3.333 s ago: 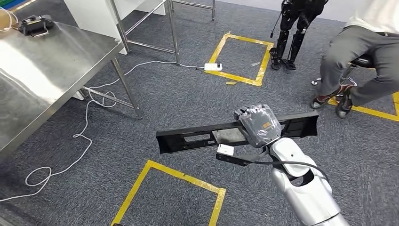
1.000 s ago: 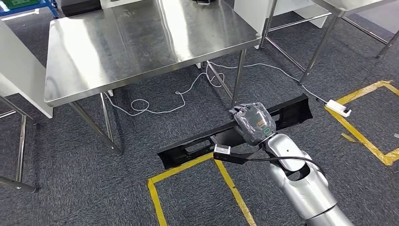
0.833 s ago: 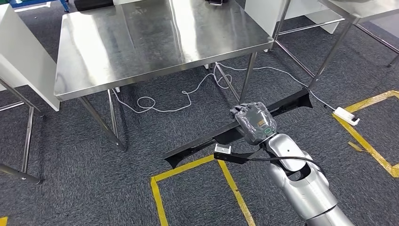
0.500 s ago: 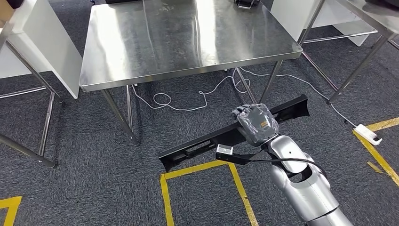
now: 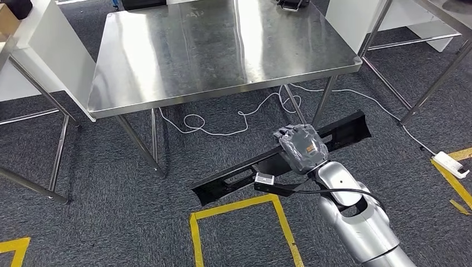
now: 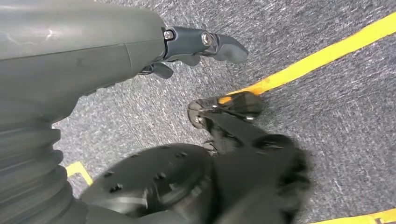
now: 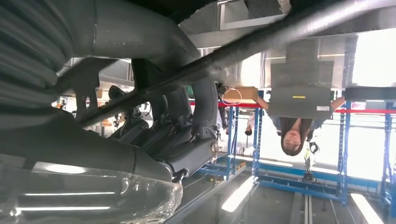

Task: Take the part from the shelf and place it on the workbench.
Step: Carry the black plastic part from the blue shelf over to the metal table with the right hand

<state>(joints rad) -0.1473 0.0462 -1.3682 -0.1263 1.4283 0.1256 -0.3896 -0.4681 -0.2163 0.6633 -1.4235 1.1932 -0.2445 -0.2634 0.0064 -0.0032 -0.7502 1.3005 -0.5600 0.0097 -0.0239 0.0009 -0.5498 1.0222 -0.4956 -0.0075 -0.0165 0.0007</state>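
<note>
I have the right hand (image 5: pixel 302 147) wrapped around the middle of the long black plastic part (image 5: pixel 234 179), carrying it level above the grey carpet, just short of the stainless steel workbench (image 5: pixel 167 61). The part's far end sits close by the workbench's front right leg (image 5: pixel 321 103). My left hand (image 6: pixel 196 49) hangs over the floor beside a yellow tape line (image 6: pixel 322 57), fingers loosely apart and holding nothing.
</note>
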